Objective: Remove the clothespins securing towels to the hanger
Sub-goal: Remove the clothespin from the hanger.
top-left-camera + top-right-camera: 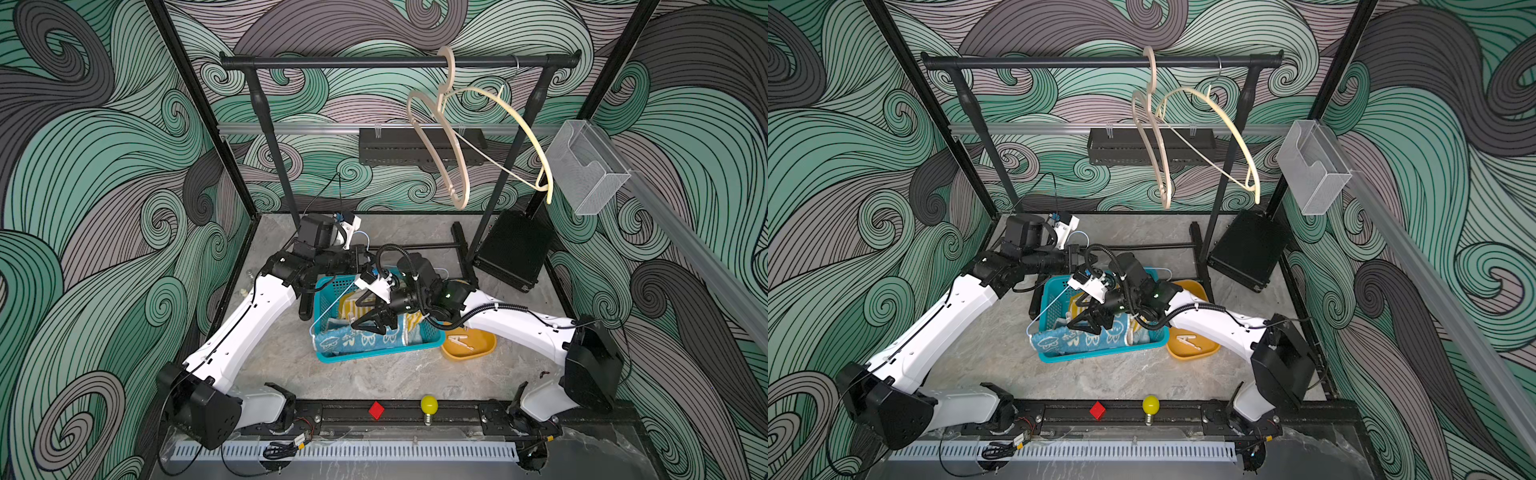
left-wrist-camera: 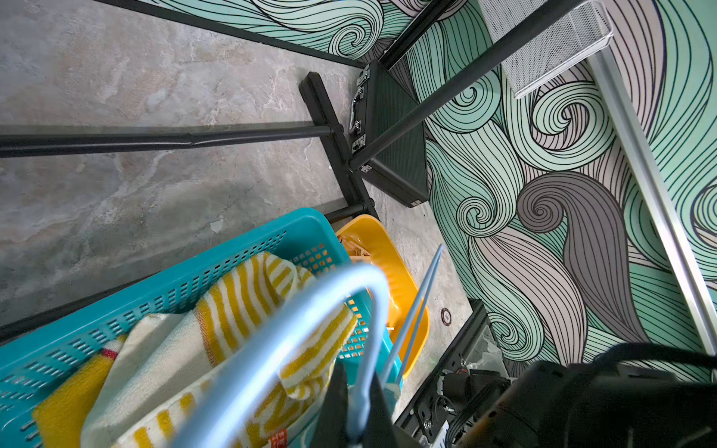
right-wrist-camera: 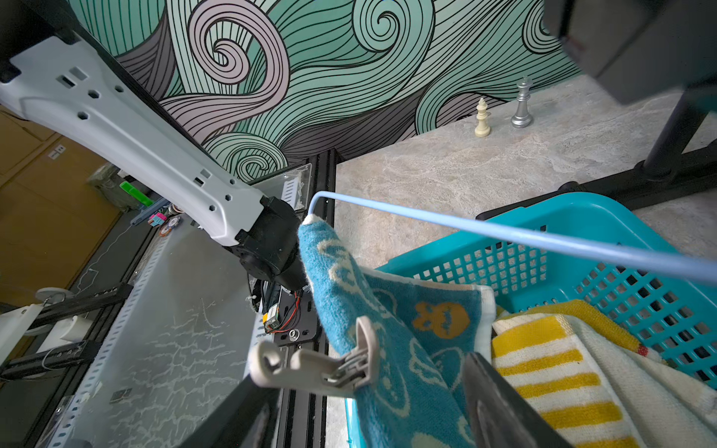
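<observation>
My left gripper [image 2: 359,419] is shut on the neck of a pale-blue wire hanger [image 2: 295,310], holding it over the teal basket [image 1: 382,352]. A teal-blue bunny towel [image 3: 388,294] hangs from the hanger's lower bar [image 3: 504,236]. A pale clothespin [image 3: 322,364] is clipped on this towel's edge. My right gripper [image 3: 364,419] is open, its fingers [image 3: 500,407] standing either side of the clothespin and the towel without touching the clothespin. A yellow-and-white striped towel [image 3: 551,357] lies in the basket. In both top views the right gripper [image 1: 370,322] [image 1: 1088,322] hovers over the bunny towel [image 1: 361,340].
A yellow tray [image 1: 490,345] with loose clothespins [image 1: 459,340] sits right of the basket. The black garment rack [image 1: 399,62] carries wooden hangers [image 1: 449,137]; its base bars lie behind the basket. A black case [image 1: 515,249] leans at back right. Chess pieces [image 3: 482,118] stand by the left wall.
</observation>
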